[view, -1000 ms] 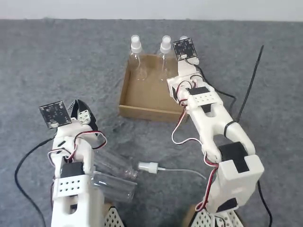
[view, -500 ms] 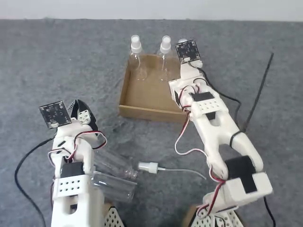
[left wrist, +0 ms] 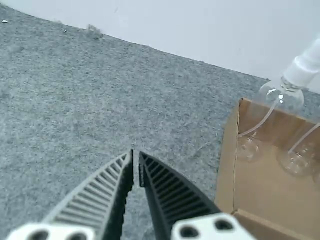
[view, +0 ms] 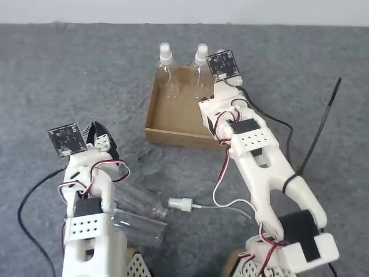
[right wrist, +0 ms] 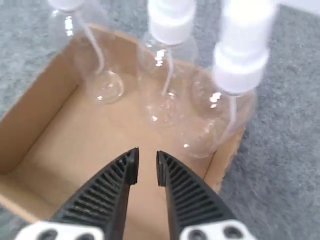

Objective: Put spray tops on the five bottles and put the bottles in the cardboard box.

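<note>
Three capped bottles (right wrist: 165,75) stand in the cardboard box (view: 173,137) below the empty, narrowly parted right tool (right wrist: 147,152), so next, I judge, comes capping the two bare bottles (view: 141,202) lying on the counter (view: 69,75) beside a loose spray top (view: 180,203), which calls the empty, almost closed left tool (left wrist: 136,155) to open first

No print, number or sign can be read: the cardboard box (view: 179,137), the clear bottles (view: 166,72) and the wrist circuit boards (view: 223,63) carry nothing legible
</note>
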Robot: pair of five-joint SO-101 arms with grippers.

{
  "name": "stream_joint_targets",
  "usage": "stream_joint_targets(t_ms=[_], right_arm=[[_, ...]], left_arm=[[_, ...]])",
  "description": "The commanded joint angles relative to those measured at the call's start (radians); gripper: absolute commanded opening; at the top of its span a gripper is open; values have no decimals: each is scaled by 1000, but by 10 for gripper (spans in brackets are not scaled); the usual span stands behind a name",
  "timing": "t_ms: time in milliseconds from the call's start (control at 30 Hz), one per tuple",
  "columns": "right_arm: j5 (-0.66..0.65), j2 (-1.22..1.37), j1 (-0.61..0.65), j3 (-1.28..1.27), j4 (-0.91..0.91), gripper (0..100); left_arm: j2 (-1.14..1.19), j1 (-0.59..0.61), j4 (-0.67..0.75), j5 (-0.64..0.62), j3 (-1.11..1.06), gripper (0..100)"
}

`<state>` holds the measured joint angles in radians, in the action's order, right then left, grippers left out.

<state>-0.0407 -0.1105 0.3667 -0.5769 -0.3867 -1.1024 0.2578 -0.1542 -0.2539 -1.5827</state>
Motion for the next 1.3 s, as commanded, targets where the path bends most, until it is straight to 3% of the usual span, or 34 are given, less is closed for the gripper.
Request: stream_joint_targets(t_ms=[0, 700, 1267], right_arm=[[-17, -113, 36, 18, -62, 6], [-74, -305, 87, 18, -274, 6], [-104, -440, 205, 20, -430, 7]], left_arm=[[-23, 2, 35, 11, 12, 16], [-23, 3, 35, 11, 12, 16], [-23, 52, 44, 9, 27, 16]])
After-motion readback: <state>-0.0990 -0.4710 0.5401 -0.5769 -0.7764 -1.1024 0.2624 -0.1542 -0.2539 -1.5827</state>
